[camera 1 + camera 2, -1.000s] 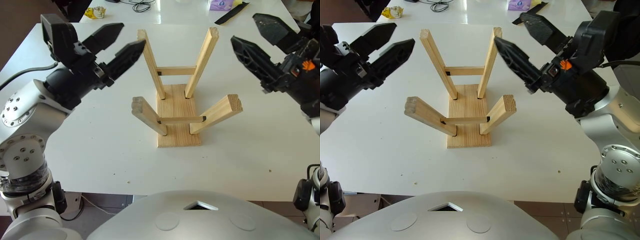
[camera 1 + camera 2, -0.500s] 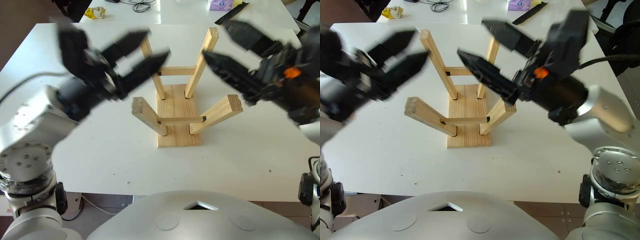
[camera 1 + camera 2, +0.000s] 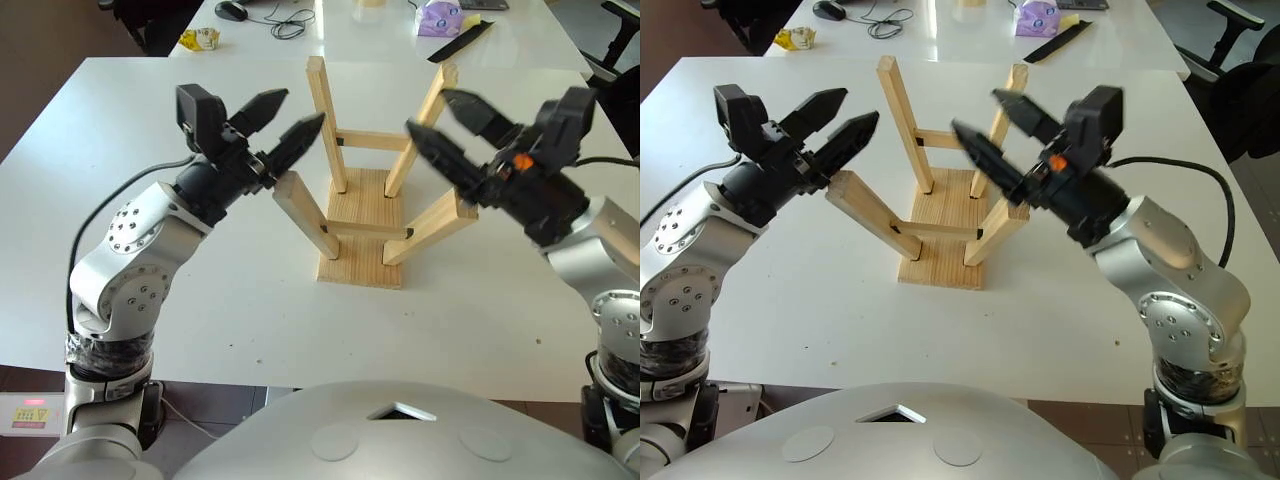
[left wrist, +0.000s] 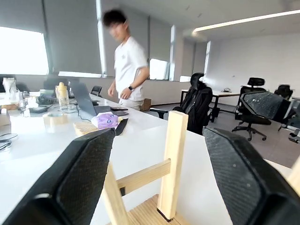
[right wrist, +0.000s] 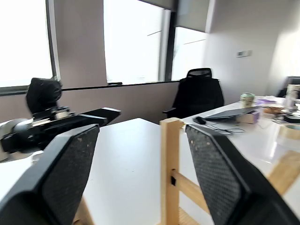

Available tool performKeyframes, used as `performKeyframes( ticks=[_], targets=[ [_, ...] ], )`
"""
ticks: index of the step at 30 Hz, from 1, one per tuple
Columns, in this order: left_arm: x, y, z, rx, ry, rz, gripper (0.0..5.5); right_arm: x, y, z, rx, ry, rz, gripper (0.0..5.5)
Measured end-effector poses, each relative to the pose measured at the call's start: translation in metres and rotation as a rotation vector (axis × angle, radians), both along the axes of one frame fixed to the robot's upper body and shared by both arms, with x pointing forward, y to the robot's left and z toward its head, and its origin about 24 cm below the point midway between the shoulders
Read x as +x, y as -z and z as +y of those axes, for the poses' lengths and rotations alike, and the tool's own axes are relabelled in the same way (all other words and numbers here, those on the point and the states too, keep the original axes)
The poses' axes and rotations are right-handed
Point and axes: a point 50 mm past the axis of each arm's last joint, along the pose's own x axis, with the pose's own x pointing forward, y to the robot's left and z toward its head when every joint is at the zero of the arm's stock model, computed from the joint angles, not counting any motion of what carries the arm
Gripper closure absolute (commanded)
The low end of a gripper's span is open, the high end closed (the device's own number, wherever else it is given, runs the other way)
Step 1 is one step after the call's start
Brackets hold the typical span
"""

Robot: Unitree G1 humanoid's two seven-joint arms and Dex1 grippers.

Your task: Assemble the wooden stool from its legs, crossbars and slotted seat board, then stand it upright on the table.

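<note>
Stool (image 3: 360,268) sits upside down mid-counter (image 3: 200,300), seat flat, four legs up, crossbars fitted. Left pincer (image 3: 298,110) spread wide, empty, lower finger just over the near-left leg (image 3: 305,215); contact unclear. Right pincer (image 3: 428,112) spread wide, empty, hovering among the right-hand legs.
</note>
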Motion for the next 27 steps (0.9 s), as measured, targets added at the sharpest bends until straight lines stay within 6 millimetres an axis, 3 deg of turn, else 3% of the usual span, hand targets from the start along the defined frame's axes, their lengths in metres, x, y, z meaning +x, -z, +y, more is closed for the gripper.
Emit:
performKeyframes(
  ticks=[6, 10, 12, 14, 15, 19, 23, 25, 27],
  targets=[
    [-0.006, 0.0, 0.007, 0.085, -0.095, -0.063, 2.02, 0.014, -0.001, -0.037, -0.021, 0.309, -0.022, 2.1],
    [-0.017, 0.03, 0.043, 0.297, -0.303, 0.019, 2.02, 0.011, 0.016, -0.075, -0.36, 0.609, -0.02, 2.1],
    [-0.034, 0.045, 0.066, 0.451, -0.443, 0.015, 2.02, -0.005, 0.04, -0.085, -0.532, 0.739, 0.04, 2.1],
    [-0.05, 0.057, 0.074, 0.549, -0.514, 0.018, 2.02, -0.027, 0.065, -0.07, -0.6, 0.713, 0.123, 2.1],
    [-0.055, 0.06, 0.071, 0.542, -0.547, 0.007, 2.02, -0.036, 0.07, -0.055, -0.585, 0.678, 0.127, 2.1],
    [-0.061, 0.067, 0.061, 0.592, -0.602, -0.071, 2.02, -0.049, 0.073, -0.034, -0.537, 0.648, 0.142, 2.1],
    [-0.057, 0.08, 0.026, 0.635, -0.401, -0.136, 2.02, -0.052, 0.081, -0.01, -0.519, 0.56, 0.194, 2.1],
    [-0.045, 0.075, -0.001, 0.604, -0.27, -0.217, 2.02, -0.04, 0.072, 0.009, -0.484, 0.498, 0.135, 2.1],
    [-0.035, 0.071, -0.006, 0.608, -0.245, -0.239, 2.02, -0.028, 0.067, 0.013, -0.49, 0.521, 0.1, 2.1]
  ],
)
